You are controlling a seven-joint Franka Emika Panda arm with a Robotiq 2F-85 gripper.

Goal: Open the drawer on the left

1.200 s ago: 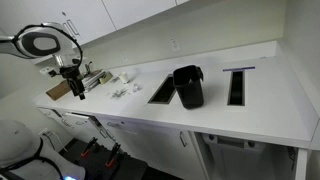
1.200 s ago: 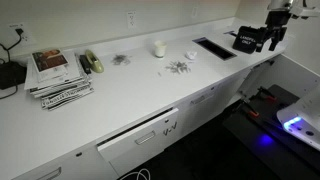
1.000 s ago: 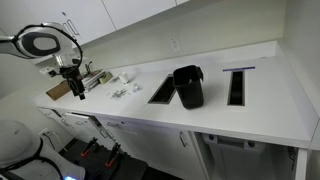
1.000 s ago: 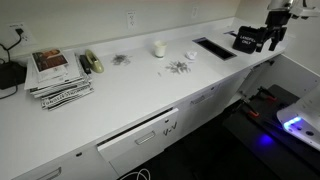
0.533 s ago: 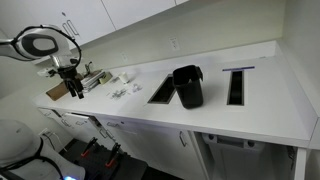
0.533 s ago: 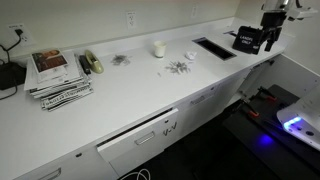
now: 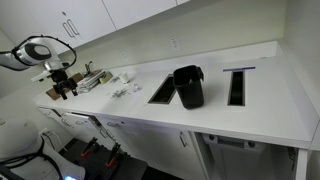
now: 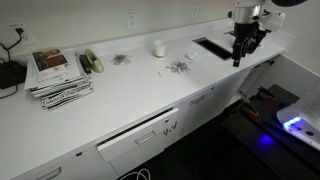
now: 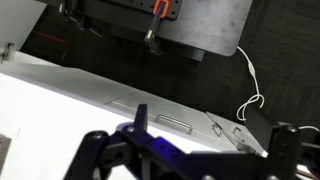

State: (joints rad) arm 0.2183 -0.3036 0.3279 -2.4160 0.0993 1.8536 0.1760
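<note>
countertop (image 8: 120,95): plain white, no pattern at all
drawer (image 8: 140,134): white front, same white as the cabinet fronts beside it
gripper (image 8: 238,58): black; in the wrist view there's a blue-violet glow on it
arm (image 7: 38,50): white shell with black bits
boxy container (image 7: 188,86): black with white lettering
counter cutouts (image 7: 237,86): dark inside
paper stack (image 8: 58,72): white pages with dark print, reddish-brown picture on top
cup (image 8: 158,48): white
floor (image 8: 240,140): pretty much black
cable (image 9: 250,90): white against the dark floor
metal panel (image 9: 205,28): grey, with a small orange bit (image 9: 160,8)
</note>
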